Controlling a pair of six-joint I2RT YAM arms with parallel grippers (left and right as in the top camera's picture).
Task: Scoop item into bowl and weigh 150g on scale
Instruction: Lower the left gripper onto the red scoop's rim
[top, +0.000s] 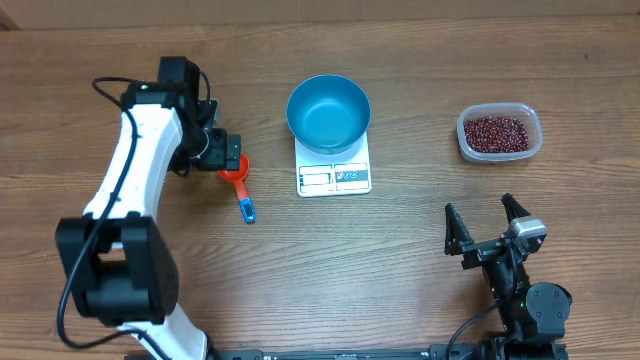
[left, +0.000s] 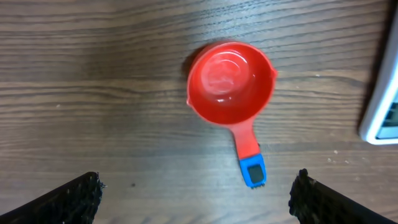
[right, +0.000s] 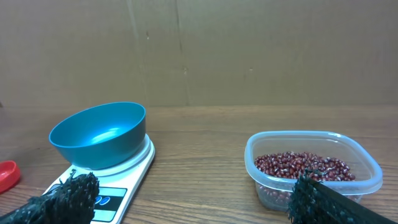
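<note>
From overhead: left gripper (top: 222, 152) hangs over the cup end of the red scoop (top: 234, 168), jaws spread, holding nothing. Scoop lies flat on the table just left of the scale (top: 334, 178). Its long axis runs cup-far, blue handle tip (top: 248, 212) near and slightly right. Left arm is clearly the nearer one. Blue bowl (top: 328, 112) sits on the scale, empty. Beans (top: 497, 131) are in the clear tub (top: 499, 150), well apart to the right of the scale. Right gripper (top: 480, 212) is parked near the front edge, below the tub, wide open.

Left wrist: scoop (left: 231, 84) is ahead of the fingers (left: 74, 196), cup empty. Handle points back toward the gap between them, offset right of centre. Closing line runs across the handle, so my read is a small shift right plus descent before the pinch. Scale edge (left: 385, 106) is near on the right, so watch clearance.

Right wrist: fingers (right: 68, 196) spread, nothing between them. Bowl (right: 99, 137) on scale (right: 124, 186) ahead-left, nothing visible in it. Tub (right: 311, 146) ahead-right, beans (right: 301, 165) covering its bottom. Display unreadable.
</note>
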